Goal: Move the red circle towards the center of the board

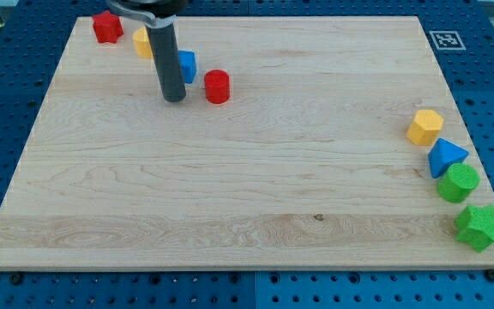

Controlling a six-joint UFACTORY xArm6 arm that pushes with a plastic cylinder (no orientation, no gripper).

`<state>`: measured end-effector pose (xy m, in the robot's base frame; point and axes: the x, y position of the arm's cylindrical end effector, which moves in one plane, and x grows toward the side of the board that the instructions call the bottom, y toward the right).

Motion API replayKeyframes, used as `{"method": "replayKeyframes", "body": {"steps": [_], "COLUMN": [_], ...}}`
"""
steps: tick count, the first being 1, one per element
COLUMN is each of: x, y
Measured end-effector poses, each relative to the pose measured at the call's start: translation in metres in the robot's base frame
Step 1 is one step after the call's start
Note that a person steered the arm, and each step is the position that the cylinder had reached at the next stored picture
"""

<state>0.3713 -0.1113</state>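
Wooden tabletop (pixel 247 197) seen from above, items listed from the view's left to the view's right. Red star block (pixel 106 27) near the top-left corner. Yellow block (pixel 143 42), shape partly hidden by the rod, just to its right. The end effector is a plain dark rod with no jaws and holds nothing; my tip (pixel 175 99) rests on the tabletop. Blue block (pixel 185 65), partly hidden, sits just behind the rod. Red circle (pixel 217 87) lies just to the right of my tip, apart from it, in the board's upper-left region. Far right edge, top to bottom: yellow hexagonal block (pixel 424 127), blue triangle (pixel 446 158), green circle (pixel 458 183), green star (pixel 479 227).
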Motion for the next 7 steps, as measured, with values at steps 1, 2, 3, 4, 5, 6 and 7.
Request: {"method": "replayKeyframes", "body": {"steps": [1,2,3,4,5,6,7], "x": [0.006,0.007,0.007,0.007,-0.001,-0.026,-0.024], "y": [0.015,0.043,0.054,0.06,0.051,0.051,0.072]}}
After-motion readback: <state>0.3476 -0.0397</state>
